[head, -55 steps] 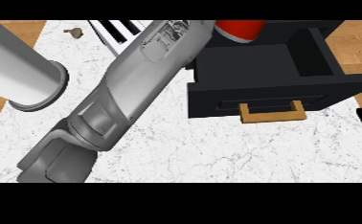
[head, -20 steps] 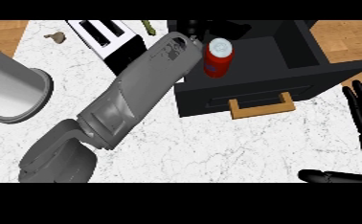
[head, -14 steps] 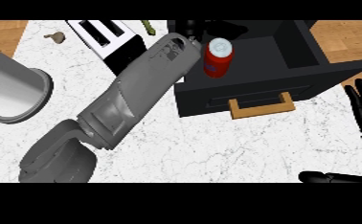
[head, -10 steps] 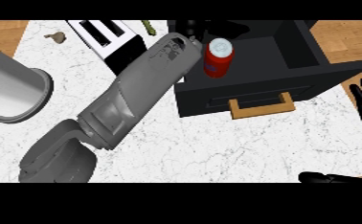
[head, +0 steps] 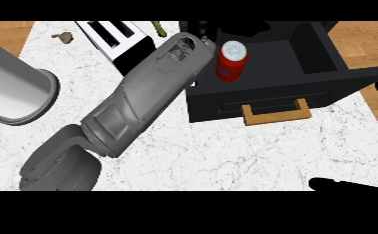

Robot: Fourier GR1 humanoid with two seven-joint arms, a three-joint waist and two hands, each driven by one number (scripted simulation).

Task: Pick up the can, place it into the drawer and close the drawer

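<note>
Left forearm extends diagonally up-right; its hand is dark, fingers indistinct. Right hand barely visible at lower right.

Right hand at lower right, nearly out of view.

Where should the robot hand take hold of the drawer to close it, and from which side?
Take the drawer by its wooden handle, coming from the front. The handle sticks out from the black front panel as an open loop, so fingers can press or hook it and push inward.
</note>
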